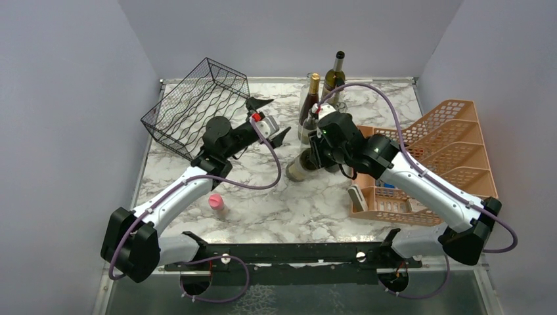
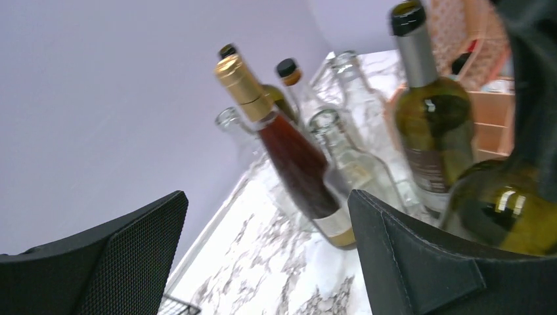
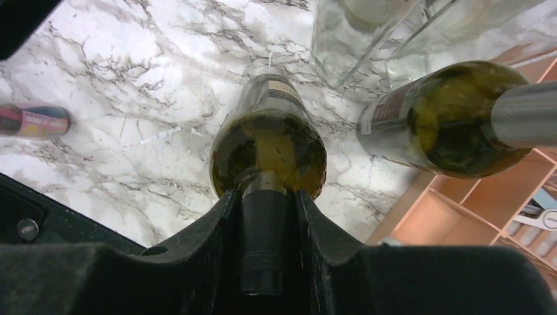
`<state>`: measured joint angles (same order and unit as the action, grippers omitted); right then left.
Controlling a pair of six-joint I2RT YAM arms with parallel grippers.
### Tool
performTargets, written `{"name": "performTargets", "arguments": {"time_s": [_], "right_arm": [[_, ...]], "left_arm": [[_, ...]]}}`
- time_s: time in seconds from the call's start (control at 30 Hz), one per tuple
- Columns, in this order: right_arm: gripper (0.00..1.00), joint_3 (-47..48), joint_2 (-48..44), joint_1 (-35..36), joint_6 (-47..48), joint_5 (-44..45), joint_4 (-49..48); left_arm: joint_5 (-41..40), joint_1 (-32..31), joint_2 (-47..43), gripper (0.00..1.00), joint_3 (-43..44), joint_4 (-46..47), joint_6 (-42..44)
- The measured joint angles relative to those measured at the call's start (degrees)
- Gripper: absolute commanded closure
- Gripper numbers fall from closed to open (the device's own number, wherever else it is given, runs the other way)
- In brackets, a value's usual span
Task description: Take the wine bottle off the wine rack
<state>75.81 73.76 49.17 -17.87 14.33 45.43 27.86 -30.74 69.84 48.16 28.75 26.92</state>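
Top view: I see the wine rack (image 1: 197, 108), a black wire basket of cells, tipped at the upper left of the marble counter (image 1: 282, 210). No bottle shows in it from here. The wine bottle (image 1: 301, 167) is in the middle of the frame, well apart from the rack, tilted, with its neck held in the right tool (image 1: 316, 152). The left tool (image 1: 270, 120) hangs between rack and bottle, spread wide and holding nothing. A group of standing bottles (image 1: 323, 88) is at upper centre, a peach organizer (image 1: 453, 141) at right, and a small pink object (image 1: 215, 201) at lower left.

Left wrist view: the two black fingers (image 2: 125, 256) frame the bottom corners with a wide gap and nothing between them. Beyond them stand an amber bottle (image 2: 295, 157) with gold foil and a green bottle (image 2: 433, 125). The held bottle's dark green shoulder fills the lower right.

Right wrist view: at bottom centre, the tool's fingers (image 3: 203, 256) are clamped tight on the bottle's black neck. Its body points away toward the counter. I cannot tell whether its base touches.

I judge the bottle is clear of the rack, so the step in hand is setting it down. Next I would bring it upright, lower it onto bare counter clear of its neighbours, then release.
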Motion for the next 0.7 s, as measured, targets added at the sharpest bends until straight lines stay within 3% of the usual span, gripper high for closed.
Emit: {"name": "performTargets", "arguments": {"time_s": [0.33, 0.7], "right_arm": [[0.99, 9.27, 6.6, -0.07, 1.31, 0.5, 9.99], [0.99, 13.66, 10.16, -3.98, 3.54, 0.57, 13.51]], "left_arm": [[-18.4, 0.04, 0.04, 0.01, -0.26, 2.14, -1.9], [-23.37, 0.37, 0.44, 0.01, -0.26, 2.47, -2.93]]}}
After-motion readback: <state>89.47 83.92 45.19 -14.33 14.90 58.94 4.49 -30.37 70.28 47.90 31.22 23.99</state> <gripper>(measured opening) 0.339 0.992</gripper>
